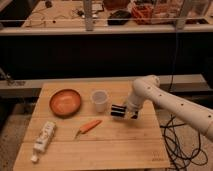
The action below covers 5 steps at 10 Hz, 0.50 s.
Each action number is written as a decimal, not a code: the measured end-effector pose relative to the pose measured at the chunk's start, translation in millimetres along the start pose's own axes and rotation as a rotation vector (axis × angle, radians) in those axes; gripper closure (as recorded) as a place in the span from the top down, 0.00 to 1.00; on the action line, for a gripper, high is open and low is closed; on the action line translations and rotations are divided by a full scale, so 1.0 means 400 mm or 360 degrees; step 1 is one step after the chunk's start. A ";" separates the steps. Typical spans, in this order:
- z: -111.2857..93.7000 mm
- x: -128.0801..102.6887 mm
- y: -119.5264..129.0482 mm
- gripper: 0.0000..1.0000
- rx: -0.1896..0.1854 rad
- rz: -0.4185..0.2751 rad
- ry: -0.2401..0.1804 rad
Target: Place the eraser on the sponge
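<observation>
Although the task names an eraser and a sponge, neither shows plainly anywhere on the tabletop [115,150].

Nearest the camera: a white tube [44,136], lying well in front of the white cup [99,100] and far to its left. Next back: a carrot [90,126], in front of the cup and slightly to its left.

Then the gripper [119,111], just right of the cup and a little in front of it, low over the wood, on the arm [165,102] that comes in from the cup's right. Its tip reads as a dark block with pale bands. I cannot tell whether that is the eraser held there or only gripper hardware, so whether it is empty or closed on something is unsettled.

The cup stands upright. An orange bowl [65,101] sits left of the cup, near but apart. Behind the cup, past the far edge, is a cluttered bench [100,27]; no sponge can be made out there.

Handling, as judgement: an eraser should be light, firm with slight give, and grippy, not fragile. It is best pinched across its narrow sides at mid-length. A sponge yields under load, so the eraser should land flat and centred.
</observation>
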 end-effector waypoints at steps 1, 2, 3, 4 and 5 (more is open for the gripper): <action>0.001 -0.002 -0.005 0.04 -0.0002 -0.0003 0.0000; 0.001 -0.001 -0.005 0.08 -0.0006 -0.0007 0.0004; 0.001 -0.002 -0.006 0.07 -0.0009 -0.0010 0.0006; 0.003 -0.022 -0.012 0.03 -0.0012 -0.0024 0.0009; 0.001 -0.030 -0.016 0.02 -0.0015 -0.0029 0.0009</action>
